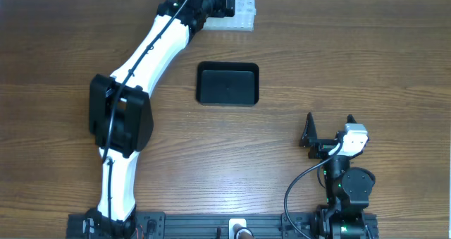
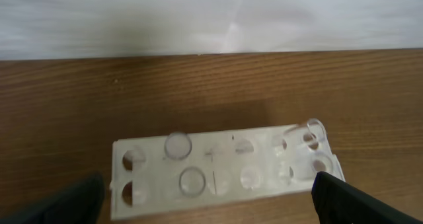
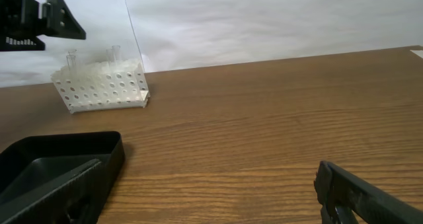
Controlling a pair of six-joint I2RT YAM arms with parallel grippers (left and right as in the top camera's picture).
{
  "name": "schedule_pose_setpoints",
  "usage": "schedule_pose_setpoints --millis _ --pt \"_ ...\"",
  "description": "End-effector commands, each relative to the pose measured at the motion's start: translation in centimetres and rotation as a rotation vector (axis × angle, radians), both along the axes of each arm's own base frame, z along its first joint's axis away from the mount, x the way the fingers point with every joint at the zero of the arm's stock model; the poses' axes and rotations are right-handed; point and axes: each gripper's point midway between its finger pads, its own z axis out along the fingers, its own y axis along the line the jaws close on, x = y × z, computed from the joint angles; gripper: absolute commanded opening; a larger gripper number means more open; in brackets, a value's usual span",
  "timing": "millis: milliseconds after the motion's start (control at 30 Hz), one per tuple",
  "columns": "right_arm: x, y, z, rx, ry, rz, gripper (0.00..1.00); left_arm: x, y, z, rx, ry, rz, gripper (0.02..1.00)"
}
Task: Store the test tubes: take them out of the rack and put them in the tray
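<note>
Rack (image 1: 238, 17) of white plastic, long and box-shaped, with round holes in its top and small holes in its sides, stands at the far edge of the table (image 1: 366, 56), which shows brown wood grain. A few clear tubes (image 2: 177, 145) stand upright in its holes. The left gripper (image 2: 210, 196) hangs just above the rack, its black fingers wide apart. The tray (image 1: 227, 84) is black, smooth and rectangular with rounded corners, and it lies near the rack, toward the middle of the table. The right gripper (image 1: 329, 126) is near its own base, well apart from the tray, and its fingers are also spread apart.
</note>
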Motion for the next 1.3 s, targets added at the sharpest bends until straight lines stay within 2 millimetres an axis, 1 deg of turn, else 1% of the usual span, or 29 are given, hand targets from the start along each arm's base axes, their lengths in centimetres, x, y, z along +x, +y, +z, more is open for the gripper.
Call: schedule_pose_setpoints --millis 33,233,400,600,733,900,1167,1300 --pt "0.0 -0.3 -0.1 0.008 -0.002 -0.016 0.993 1.2 0.5 -1.1 0.004 0.003 0.026 0.998" --pt "0.0 -0.3 -0.1 0.008 -0.002 -0.016 0.993 1.3 0.5 -2.7 0.016 0.025 0.029 0.996" --pt "0.0 -0.3 -0.1 0.008 -0.002 -0.016 0.991 1.4 1.0 -2.8 0.027 0.024 0.043 0.993" --pt "0.0 -0.3 -0.1 0.008 -0.002 -0.016 0.993 1.4 1.2 -2.9 0.043 0.023 0.049 0.923" --pt "0.0 -0.3 -0.1 0.008 -0.002 -0.016 0.993 1.3 1.3 -3.5 0.05 0.039 0.049 0.921" --pt "0.0 -0.3 -0.1 0.008 -0.002 -0.016 0.991 1.3 1.3 -3.5 0.05 0.041 0.049 0.917" --pt "0.0 -0.3 -0.1 0.008 -0.002 -0.016 0.993 1.2 1.3 -3.7 0.051 0.043 0.048 0.79" --pt "0.0 -0.3 -0.1 0.008 -0.002 -0.016 0.991 1.3 1.3 -3.8 0.052 0.045 0.048 0.776"
